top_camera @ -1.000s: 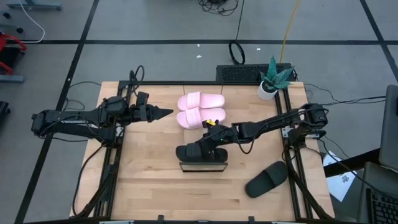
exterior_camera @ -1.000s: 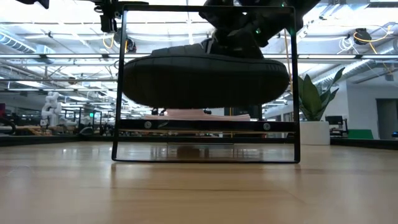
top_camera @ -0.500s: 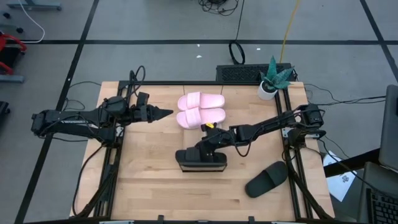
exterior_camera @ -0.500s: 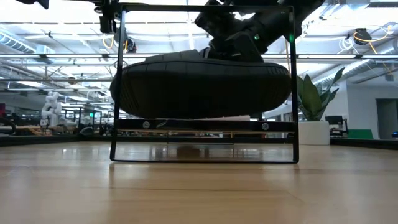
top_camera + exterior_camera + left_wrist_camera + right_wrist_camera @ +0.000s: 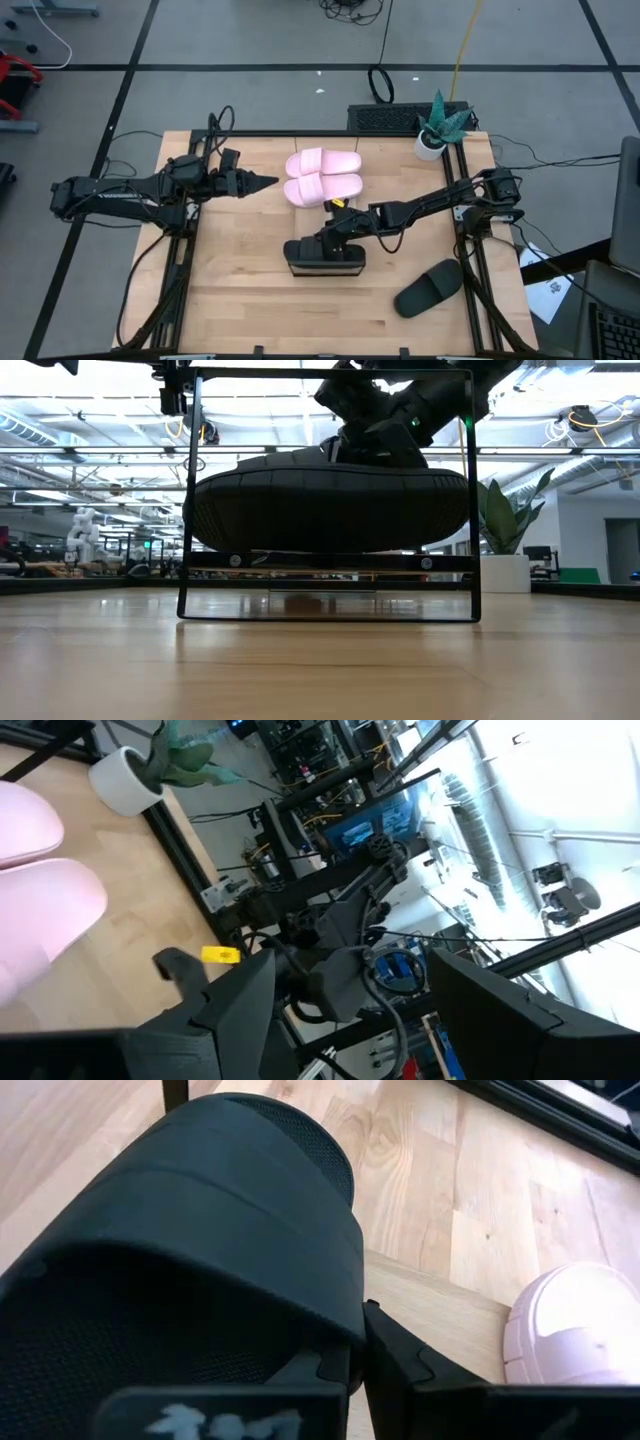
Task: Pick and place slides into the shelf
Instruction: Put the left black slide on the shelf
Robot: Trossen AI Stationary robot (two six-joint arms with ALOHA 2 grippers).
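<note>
Right fingers (image 5: 322, 243) clamped on strap of black slide (image 5: 318, 248); slide hangs directly beneath fingers, inside wire frame of shelf (image 5: 326, 268).
Change over last second: slide has lowered slightly over shelf until sole nearly meets plank in low view (image 5: 330, 510). Contact with plank: cannot tell.
Meaning: placement nearly complete; release judged next.
Left fingers (image 5: 262, 182) wide, holding nothing, waiting just beside pink slides (image 5: 322, 176).
Second black slide (image 5: 428, 287) on desk (image 5: 240, 290), well apart from right fingers.

One slide (image 5: 318, 247) is held over the shelf (image 5: 325, 268), another (image 5: 429, 287) to its right.
</note>
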